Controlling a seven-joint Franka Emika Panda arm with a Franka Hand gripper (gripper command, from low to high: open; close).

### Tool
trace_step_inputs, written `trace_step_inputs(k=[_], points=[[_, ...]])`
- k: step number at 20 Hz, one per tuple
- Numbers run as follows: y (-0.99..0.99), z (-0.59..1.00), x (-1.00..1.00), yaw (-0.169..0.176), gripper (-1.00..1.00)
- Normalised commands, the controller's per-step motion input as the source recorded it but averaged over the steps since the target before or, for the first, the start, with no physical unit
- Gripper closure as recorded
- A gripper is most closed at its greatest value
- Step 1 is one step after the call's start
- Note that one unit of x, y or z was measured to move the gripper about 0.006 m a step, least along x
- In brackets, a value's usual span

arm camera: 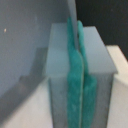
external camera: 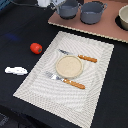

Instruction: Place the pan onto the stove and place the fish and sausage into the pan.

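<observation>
The blue-grey pan [external camera: 67,9] is over the near corner of the pinkish-brown stove [external camera: 107,29] at the top of the exterior view; I cannot tell if it rests there or hangs just above. My gripper [external camera: 48,4] is at the top edge, at the pan's left rim. In the wrist view the gripper [arm camera: 77,55] fills the frame. Its two grey fingers [arm camera: 97,55] have the pan's thin grey edge pinched between their teal pads. The red-orange sausage [external camera: 36,48] and the white fish [external camera: 16,70] lie on the dark cloth at the exterior view's left.
A larger grey two-handled pot [external camera: 93,12] stands on the stove next to the pan. A pale round dish [external camera: 123,20] is at the stove's right end. A striped placemat [external camera: 95,75] holds a beige plate [external camera: 68,65], a knife [external camera: 80,57] and a fork [external camera: 67,81].
</observation>
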Motion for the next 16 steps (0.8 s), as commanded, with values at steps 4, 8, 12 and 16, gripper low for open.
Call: trace_step_inputs(k=[4, 8, 12, 16], points=[[0.23, -0.06, 0.0, 0.043, 1.0], [0.21, -0.12, 0.05, 0.036, 1.0], [0.38, -0.18, 0.01, 0.054, 1.0], [0.4, -0.18, 0.0, 0.058, 1.0]])
